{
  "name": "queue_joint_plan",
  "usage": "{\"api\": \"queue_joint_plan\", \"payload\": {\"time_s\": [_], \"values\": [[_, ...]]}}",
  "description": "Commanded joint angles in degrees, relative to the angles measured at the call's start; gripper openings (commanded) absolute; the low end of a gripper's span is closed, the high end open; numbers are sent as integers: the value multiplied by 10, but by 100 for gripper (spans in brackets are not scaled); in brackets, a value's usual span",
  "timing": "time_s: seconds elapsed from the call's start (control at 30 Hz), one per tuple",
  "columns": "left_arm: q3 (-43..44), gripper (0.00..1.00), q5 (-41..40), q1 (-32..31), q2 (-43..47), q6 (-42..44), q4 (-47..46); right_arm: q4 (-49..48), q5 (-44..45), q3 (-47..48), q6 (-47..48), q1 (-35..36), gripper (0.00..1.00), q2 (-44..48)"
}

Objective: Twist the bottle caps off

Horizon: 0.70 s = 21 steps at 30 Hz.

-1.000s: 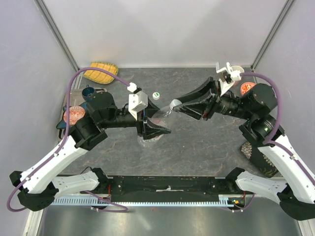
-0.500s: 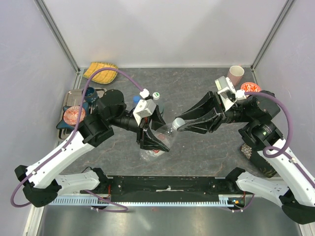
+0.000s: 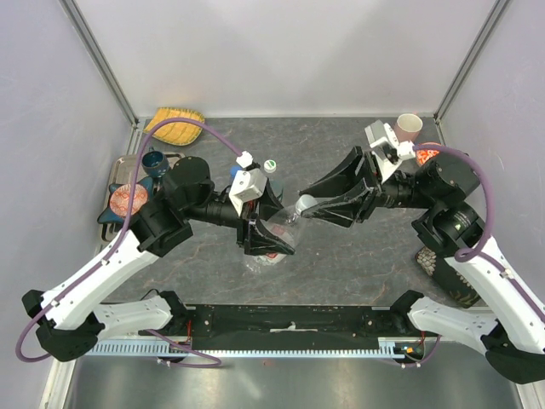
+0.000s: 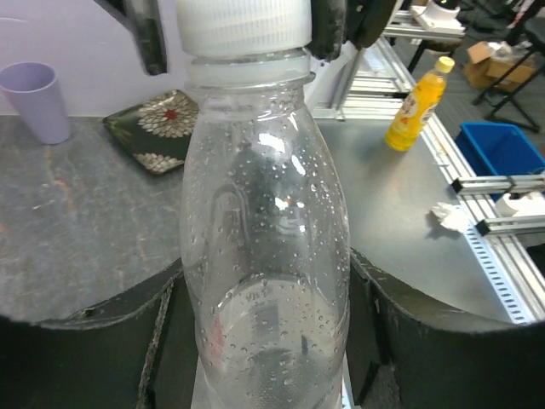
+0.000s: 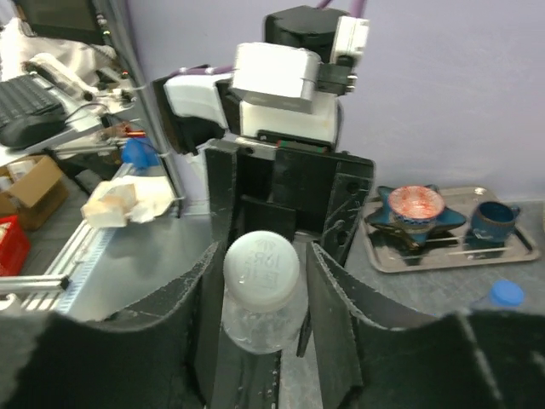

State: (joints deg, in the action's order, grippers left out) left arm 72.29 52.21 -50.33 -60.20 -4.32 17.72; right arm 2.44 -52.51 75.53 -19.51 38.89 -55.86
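Note:
A clear bottle with droplets inside is held tilted above the table, my left gripper shut on its lower body. Its plain white cap points toward my right gripper. In the right wrist view the cap sits between the right fingers; the left finger touches it and a narrow gap shows on the other side, so the jaws stand slightly open around it. The cap is still seated on the neck. Two other caps, one blue and one white-and-green, show behind the left wrist.
A metal tray at the left holds a blue star dish and a blue cup. A yellow woven object lies at the back left. A pink cup, a red bowl and a dark patterned plate stand at the right.
Both arms shifted slightly toward the table's front with the bottle between them. The right jaws, shut on the cap before, have eased slightly apart.

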Motion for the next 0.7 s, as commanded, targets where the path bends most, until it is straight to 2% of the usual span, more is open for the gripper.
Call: {"api": "queue_joint_plan", "payload": {"time_s": [0.0, 0.07, 0.1, 0.27, 0.43, 0.53, 0.67], "values": [[7, 37, -61, -3, 14, 38, -13, 44, 72, 31, -4, 5, 74, -12], [6, 38, -72, -3, 16, 41, -12, 49, 97, 37, -6, 5, 87, -13], [6, 38, -77, -3, 15, 42, -11, 51, 103, 43, -7, 5, 98, -15], [7, 38, -113, -3, 11, 42, -13, 61, 132, 65, -18, 5, 98, -25], [12, 39, -193, -4, 1, 57, -17, 74, 241, 92, -40, 4, 98, -32], [17, 43, -262, -6, -5, 59, -23, 96, 336, 117, -69, 5, 98, -43], [26, 43, -406, -16, -14, 67, -37, 125, 432, 136, -98, 5, 98, -58]]}}
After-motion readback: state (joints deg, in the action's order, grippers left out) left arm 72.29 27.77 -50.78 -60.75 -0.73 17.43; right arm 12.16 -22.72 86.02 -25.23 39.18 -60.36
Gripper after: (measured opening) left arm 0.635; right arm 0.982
